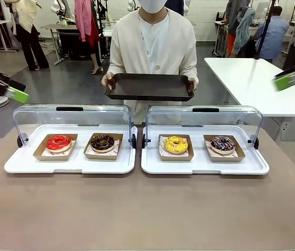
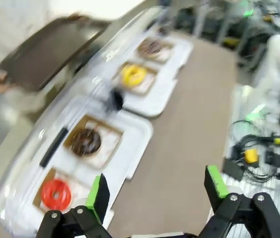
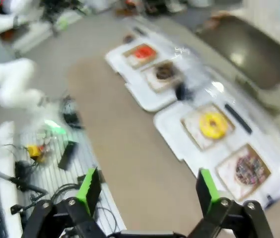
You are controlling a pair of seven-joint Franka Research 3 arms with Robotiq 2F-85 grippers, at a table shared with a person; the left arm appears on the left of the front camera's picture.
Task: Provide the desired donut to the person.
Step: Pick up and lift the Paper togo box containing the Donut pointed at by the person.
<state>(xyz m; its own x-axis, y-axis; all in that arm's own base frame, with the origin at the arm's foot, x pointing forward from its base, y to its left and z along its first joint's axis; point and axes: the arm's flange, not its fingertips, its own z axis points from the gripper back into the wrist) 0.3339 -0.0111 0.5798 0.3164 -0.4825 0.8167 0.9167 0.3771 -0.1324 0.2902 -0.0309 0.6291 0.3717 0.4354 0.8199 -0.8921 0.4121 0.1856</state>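
white side table [image 1: 252, 78] far right | clear lids [image 1: 71, 117] raised (both cases) | cables [image 2: 266, 140] | brown tabletop [image 1: 147, 209]

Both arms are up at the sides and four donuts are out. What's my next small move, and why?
Probably wait before reaching. The person holds the dark tray with both hands and points at none of the donuts, so no choice shows. The left gripper and right gripper hang open.

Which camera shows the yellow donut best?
The front view: the yellow donut is sharp and seen nearly straight on, lying in its brown paper tray. Both wrist views show the same donut from higher up, at a slant and blurred.
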